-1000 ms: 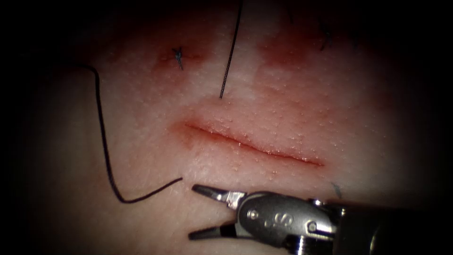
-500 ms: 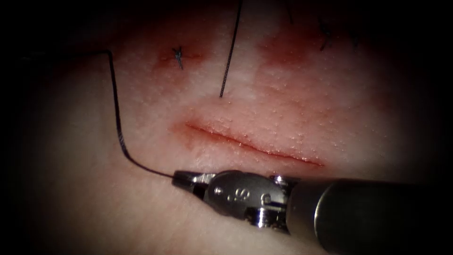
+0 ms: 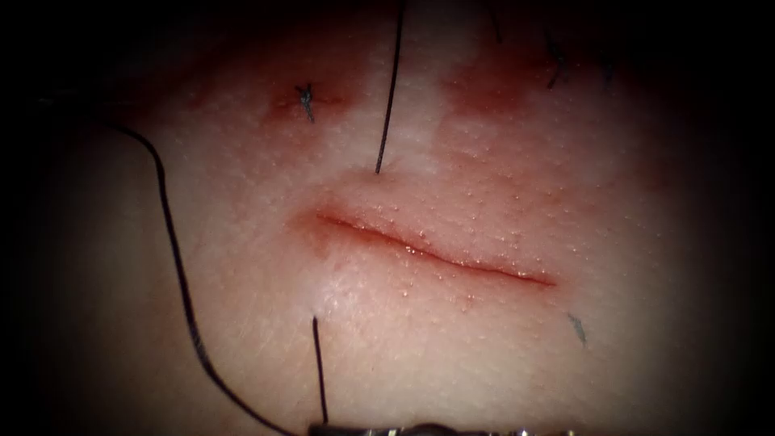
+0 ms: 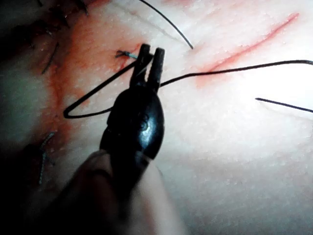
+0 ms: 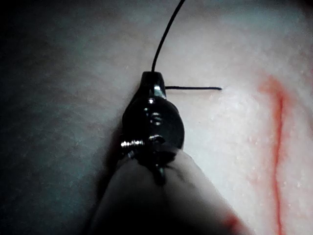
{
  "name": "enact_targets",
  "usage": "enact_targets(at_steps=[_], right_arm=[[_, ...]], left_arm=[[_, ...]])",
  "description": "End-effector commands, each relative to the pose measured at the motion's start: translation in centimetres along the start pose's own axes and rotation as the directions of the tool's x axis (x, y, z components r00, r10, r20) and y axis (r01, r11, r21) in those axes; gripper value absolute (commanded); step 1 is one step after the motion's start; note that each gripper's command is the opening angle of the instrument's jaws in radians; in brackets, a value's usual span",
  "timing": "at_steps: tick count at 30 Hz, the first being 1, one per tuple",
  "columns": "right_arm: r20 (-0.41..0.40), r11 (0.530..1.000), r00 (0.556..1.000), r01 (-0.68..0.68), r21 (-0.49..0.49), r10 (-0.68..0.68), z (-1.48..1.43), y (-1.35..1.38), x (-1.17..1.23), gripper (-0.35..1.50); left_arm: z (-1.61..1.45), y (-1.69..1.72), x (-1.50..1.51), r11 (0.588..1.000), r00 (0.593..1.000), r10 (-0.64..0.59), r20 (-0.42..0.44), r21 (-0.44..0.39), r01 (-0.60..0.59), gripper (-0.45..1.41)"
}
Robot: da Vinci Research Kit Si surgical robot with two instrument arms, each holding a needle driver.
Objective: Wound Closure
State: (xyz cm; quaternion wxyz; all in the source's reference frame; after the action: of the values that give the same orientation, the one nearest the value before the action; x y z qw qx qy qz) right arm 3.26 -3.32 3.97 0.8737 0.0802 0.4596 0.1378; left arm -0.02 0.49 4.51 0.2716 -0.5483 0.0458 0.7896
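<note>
The tissue [image 3: 452,363] lies with its cut [image 3: 436,254] running from about 10 o'clock down to 4 o'clock across the middle of the endoscope view, its edges close together and unstitched, with red fluid [image 3: 492,85] staining the surface toward 12 o'clock. The right tool [image 5: 149,78] has its jaws closed on the thread [image 3: 173,258]; in the endoscope view only a sliver of its metal shows at the 6 o'clock edge [image 3: 420,430], where the thread meets it. From there the thread sweeps up in a long curve toward 10 o'clock, left of the cut. A short strand rises from the tissue just below the cut's left end, and another straight strand enters the tissue just above the cut, coming from 12 o'clock. The left tool [image 4: 149,54] hangs over stained tissue beside a small knot [image 4: 124,55], its jaws nearly closed with only a narrow slit between them; thread crosses behind them, and whether they pinch it cannot be told. No needle can be made out.
</note>
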Motion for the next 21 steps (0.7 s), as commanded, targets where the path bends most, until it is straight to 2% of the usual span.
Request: enact_targets(at_steps=[1, 6, 7, 8, 10, 11, 12, 14, 17, 21], right_arm=[[-0.009, 1.0, 1.0, 0.005, 0.022, -0.005, 0.05, -0.29, 0.11, -0.35], [-0.041, 0.998, 0.999, -0.009, 0.061, 0.012, 0.05, -0.45, 0.29, -0.35], [-0.063, 0.998, 0.998, -0.016, 0.062, 0.02, 0.08, -0.39, 0.32, -0.25], [-0.077, 0.998, 0.997, -0.02, 0.057, 0.024, 0.09, -0.33, 0.32, 0.0], [-0.108, 0.998, 0.994, -0.029, 0.048, 0.034, 0.1, -0.17, 0.27, 0.68], [-0.116, 0.998, 0.992, -0.033, 0.046, 0.038, 0.1, -0.09, 0.25, 0.94], [-0.128, 0.998, 0.991, -0.038, 0.045, 0.043, 0.11, 0.03, 0.21, 1.13], [-0.151, 0.999, 0.988, -0.037, 0.037, 0.042, 0.09, 0.29, 0.11, 1.36], [-0.15, 1.0, 0.989, -0.001, -0.012, 0.0, 0.08, 0.58, -0.03, 1.38], [-0.141, 0.999, 0.99, 0.014, -0.04, -0.02, 0.18, 0.79, -0.11, 1.36]], left_arm=[[0.08, 0.03, -0.06, 1.0, 1.0, -0.001, 0.0, 0.0, 0.001, -0.45], [0.07, 0.03, -0.07, 1.0, 1.0, 0.0, 0.002, -0.002, 0.0, -0.45], [0.06, 0.03, -0.07, 1.0, 1.0, 0.006, 0.003, -0.002, -0.006, -0.45], [0.06, 0.02, -0.07, 1.0, 1.0, 0.012, 0.003, -0.002, -0.012, -0.45], [0.05, 0.01, -0.08, 1.0, 1.0, 0.024, 0.004, -0.002, -0.024, -0.45], [0.04, 0.0, -0.08, 0.999, 0.999, 0.036, 0.005, -0.001, -0.036, -0.45], [0.03, -0.02, -0.09, 0.999, 0.999, 0.043, 0.011, 0.003, -0.043, -0.45], [0.01, -0.06, -0.11, 0.998, 0.998, 0.061, 0.02, 0.013, -0.062, -0.45], [-0.01, -0.11, -0.14, 0.996, 0.996, 0.086, 0.036, 0.031, -0.087, -0.45], [-0.01, -0.13, -0.16, 0.994, 0.994, 0.099, 0.045, 0.042, -0.101, -0.45]])
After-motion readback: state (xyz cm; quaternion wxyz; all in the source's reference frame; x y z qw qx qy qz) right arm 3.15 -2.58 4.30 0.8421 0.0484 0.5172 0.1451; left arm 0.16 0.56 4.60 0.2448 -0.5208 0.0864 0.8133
